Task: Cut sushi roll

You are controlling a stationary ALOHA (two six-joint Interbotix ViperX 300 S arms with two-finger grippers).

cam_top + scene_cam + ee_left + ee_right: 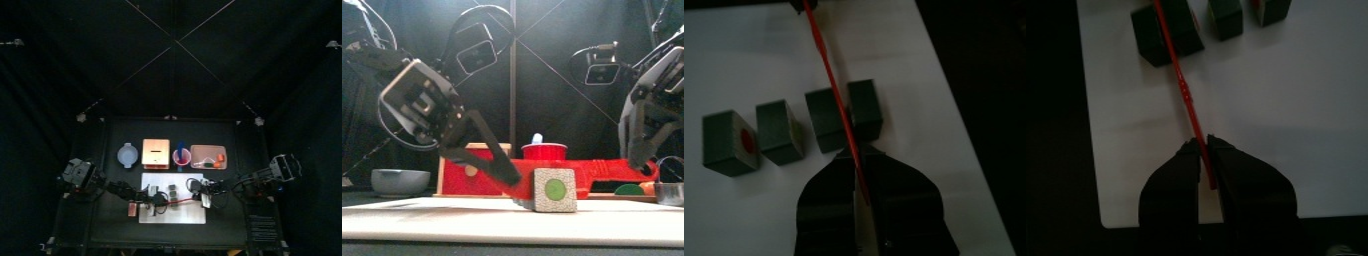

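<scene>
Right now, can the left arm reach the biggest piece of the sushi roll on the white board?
Probably yes. The left gripper sits just short of the biggest piece, nothing between them, and the red knife pinched in its fingers stands down between two pieces. The three smaller pieces stand aside.

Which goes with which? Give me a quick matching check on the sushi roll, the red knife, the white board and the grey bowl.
Things:
1. sushi roll
2. red knife
3. white board
4. grey bowl

Descriptions:
A. held at one end by the left gripper and at the other by the right gripper
B. off the board, behind it
C. dark, in pieces
D. lies under the roll

Pairs: 1-C, 2-A, 3-D, 4-B
</scene>
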